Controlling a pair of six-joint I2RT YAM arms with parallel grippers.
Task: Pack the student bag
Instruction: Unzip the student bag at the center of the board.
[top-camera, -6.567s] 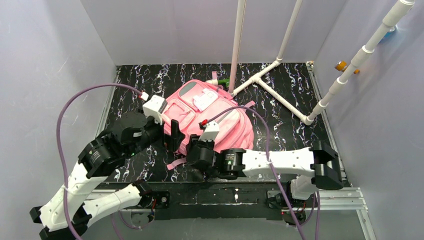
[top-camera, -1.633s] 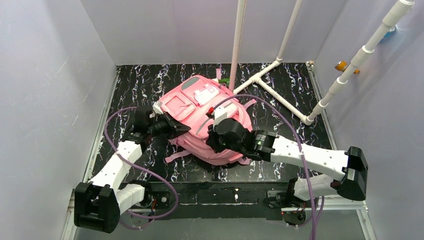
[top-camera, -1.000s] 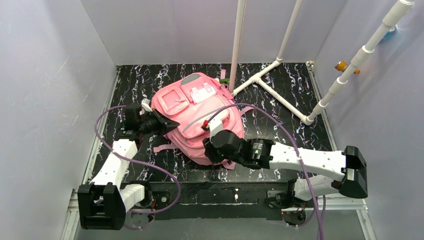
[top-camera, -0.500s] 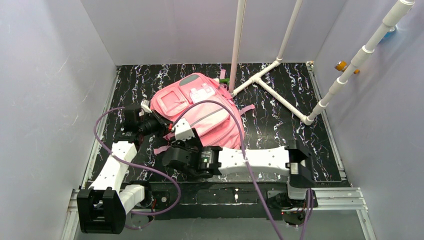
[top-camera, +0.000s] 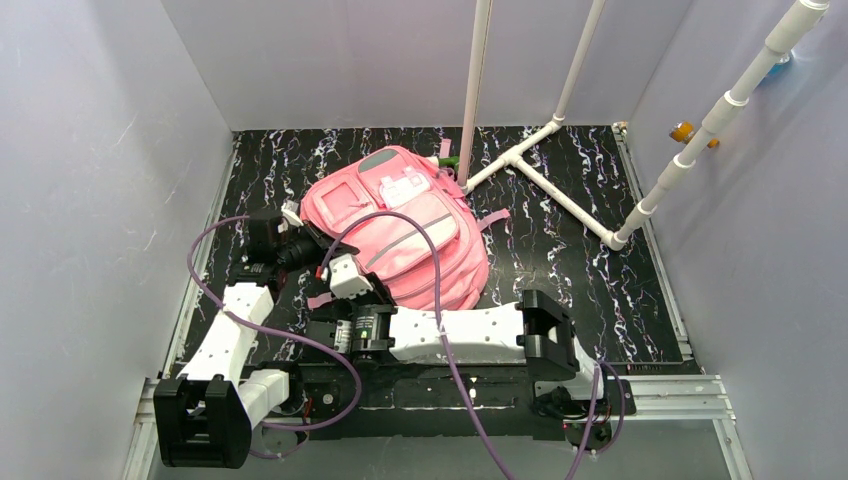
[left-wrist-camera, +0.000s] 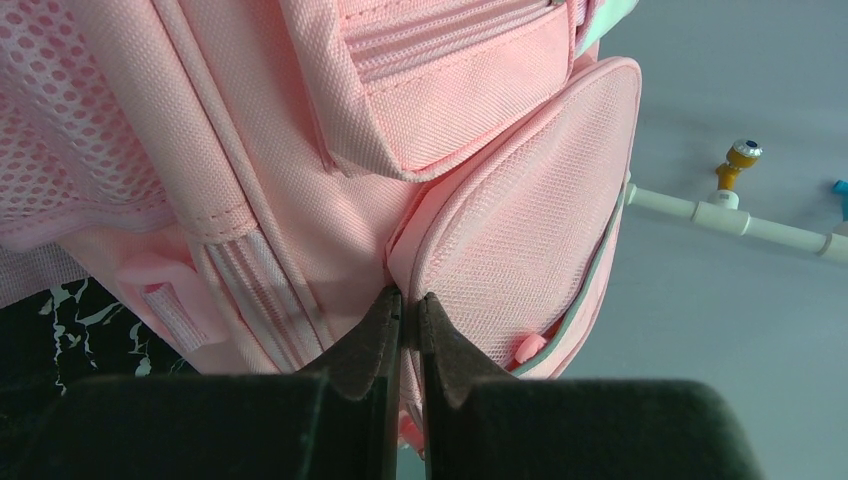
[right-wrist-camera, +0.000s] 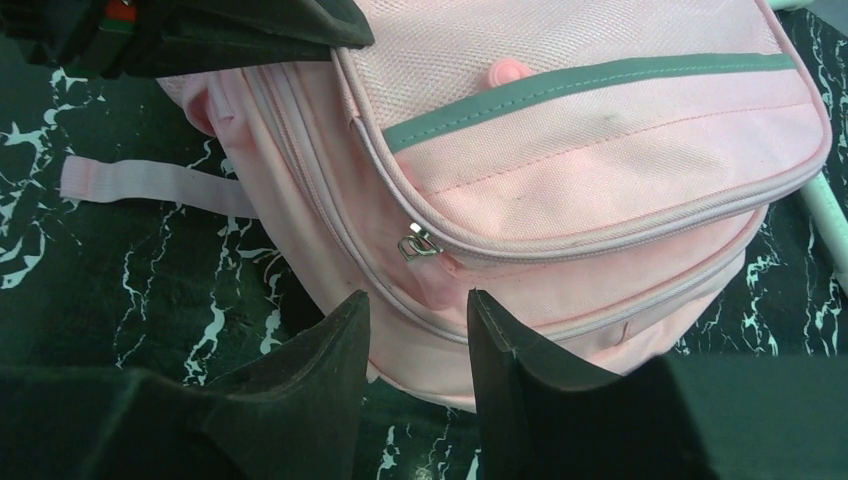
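Left gripper (left-wrist-camera: 405, 302) pinched shut on student bag (top-camera: 400, 230), flat on black table (top-camera: 570, 250). Right gripper (right-wrist-camera: 418, 312) half-spread, empty, just short of zipper pull (right-wrist-camera: 420, 243). Probably unzipping stage: next, ease forward, nip that pull.

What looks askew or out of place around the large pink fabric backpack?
The large soft pink fabric backpack lies diagonally on the black marbled table, a side seam pinched by the shut left gripper. A loose pink strap trails onto the table. A small green object is half hidden behind its far end.
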